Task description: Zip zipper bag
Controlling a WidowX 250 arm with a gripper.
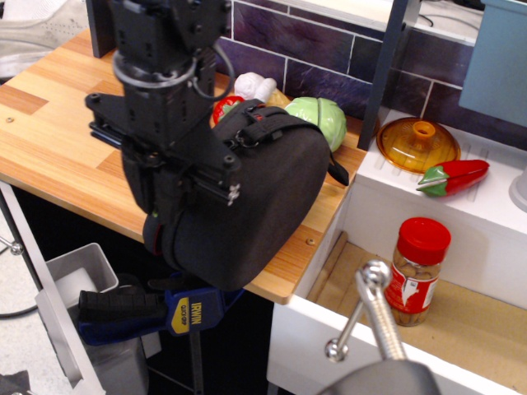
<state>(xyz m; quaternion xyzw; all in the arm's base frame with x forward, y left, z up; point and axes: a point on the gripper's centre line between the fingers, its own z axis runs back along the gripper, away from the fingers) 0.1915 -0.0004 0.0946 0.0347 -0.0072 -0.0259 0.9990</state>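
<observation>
The zipper bag point(263, 197), a large black rounded fabric case with black straps point(265, 123) on top, stands at the front right edge of the wooden table point(58, 140). My gripper point(167, 216) hangs from above against the bag's left end, at the zipper edge. Its fingers point(156, 193) are pressed together where the green pull tab sits. The tab itself is hidden behind them. A thin red strip shows at the bag's lower left edge point(151, 239).
Behind the bag lie a green cabbage toy point(323, 117), a white object point(255, 85) and a red one point(226, 107). To the right are an orange lid point(417, 144), a red pepper toy point(454, 175) and a red-capped jar point(416, 267). A blue clamp point(177, 311) grips the table edge below.
</observation>
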